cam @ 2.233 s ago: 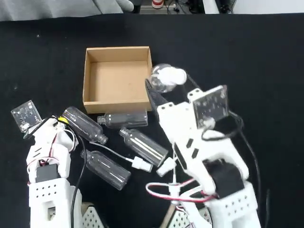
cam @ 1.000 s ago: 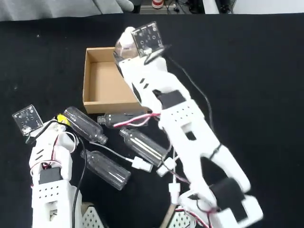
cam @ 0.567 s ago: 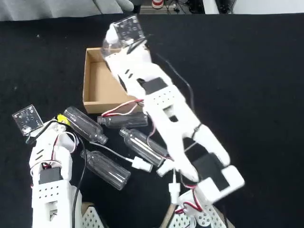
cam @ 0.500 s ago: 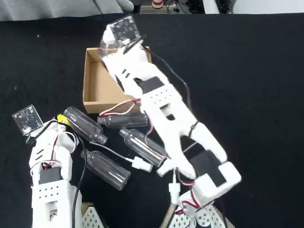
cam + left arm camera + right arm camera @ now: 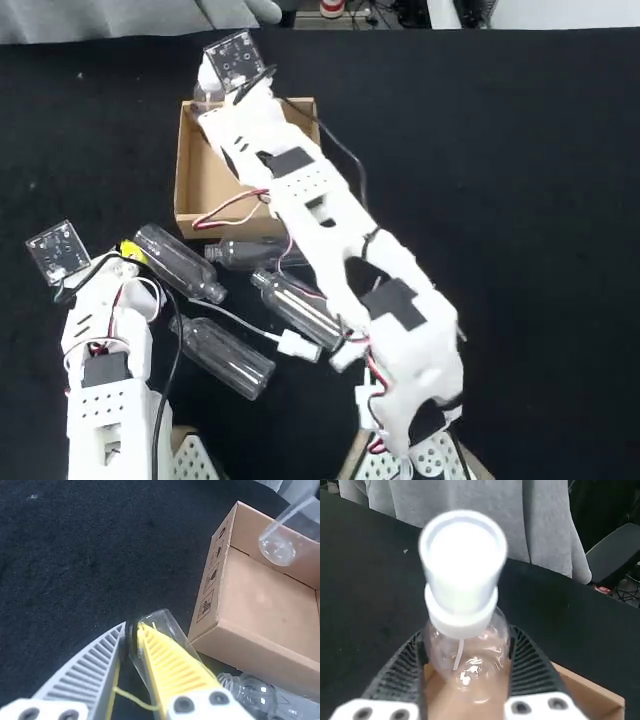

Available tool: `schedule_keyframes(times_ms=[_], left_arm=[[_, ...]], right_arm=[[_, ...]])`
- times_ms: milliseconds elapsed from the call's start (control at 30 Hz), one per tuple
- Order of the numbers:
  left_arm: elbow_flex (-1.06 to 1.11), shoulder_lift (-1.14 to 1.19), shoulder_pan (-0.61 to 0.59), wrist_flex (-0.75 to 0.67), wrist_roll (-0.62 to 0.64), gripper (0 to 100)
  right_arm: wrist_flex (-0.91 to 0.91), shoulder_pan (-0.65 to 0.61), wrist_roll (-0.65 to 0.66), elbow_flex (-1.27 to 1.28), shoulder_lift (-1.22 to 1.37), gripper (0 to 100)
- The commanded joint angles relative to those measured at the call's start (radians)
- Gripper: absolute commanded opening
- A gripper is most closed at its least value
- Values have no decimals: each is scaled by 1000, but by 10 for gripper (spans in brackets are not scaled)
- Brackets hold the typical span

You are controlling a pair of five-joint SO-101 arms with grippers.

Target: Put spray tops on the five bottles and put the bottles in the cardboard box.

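At the lower left of the high view, the left gripper [image 5: 127, 254] is resting on the black table [image 5: 520, 180]. Its grey and yellow jaws are drawn nearly together. The base of one clear uncapped plastic bottle [image 5: 180, 262] is lying against the yellow jaw. We cannot confirm from the left wrist view that the left gripper [image 5: 131, 628] is pinching it.

Just right of it, three more clear uncapped bottles [image 5: 300, 306] are lying on their sides below the box. Two loose white spray tops [image 5: 298, 346] are lying beside them.

At the upper left-centre, the brown open cardboard box [image 5: 181, 170] is sitting empty.

We are noting the following change. The right arm has swung from just outside the box's right wall, across the box, to its far left corner. The right gripper [image 5: 214, 92] is now hanging over that corner. Its black jaws are clamped on the body of the clear plastic bottle fitted with a white spray top [image 5: 206, 76]. In the right wrist view the capped bottle [image 5: 464, 675] is sitting between the jaws of the right gripper [image 5: 466, 656], cap up. The box corner [image 5: 592, 692] is showing below it.

We judge the first bottle to be capped and positioned for release into the box. Four bottles are awaiting tops.
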Motion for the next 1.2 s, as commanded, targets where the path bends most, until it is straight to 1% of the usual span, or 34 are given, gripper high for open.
schedule_keyframes(times_ms=[0,500,900,1100,1167], left_arm=[[-19,-15,-12,-26,-8,31],[-18,-15,-10,-26,-8,32],[-16,-15,-10,-26,-8,32],[-16,-15,-10,-26,-8,32],[-16,-15,-10,-26,-8,32]], right_arm=[[-26,-32,0,-124,41,33],[-23,-41,0,-378,321,33],[-21,-48,-6,-389,335,38],[-21,-51,-5,-387,338,184],[-17,-51,-5,-387,338,199]])
